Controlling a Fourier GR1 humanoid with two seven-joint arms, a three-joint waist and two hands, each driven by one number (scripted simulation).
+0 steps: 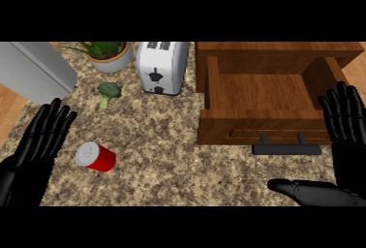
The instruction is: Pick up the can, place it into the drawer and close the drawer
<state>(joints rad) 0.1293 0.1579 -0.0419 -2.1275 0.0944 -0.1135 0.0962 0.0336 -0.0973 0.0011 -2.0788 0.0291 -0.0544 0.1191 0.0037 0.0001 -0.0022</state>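
**Can on counter, drawer open**

The red can point(96, 156) stands upright on the counter point(172, 164), well left of the open wooden drawer point(261, 92). The left hand point(39, 140) is farther left, fingers straight. The right hand point(348, 131) is at the drawer's right, fingers spread.

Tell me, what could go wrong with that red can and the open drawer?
The can stands upright, so it might tip over when the left hand closes on it. The drawer sits well to the right, so the can could clip its front wall on the way across.
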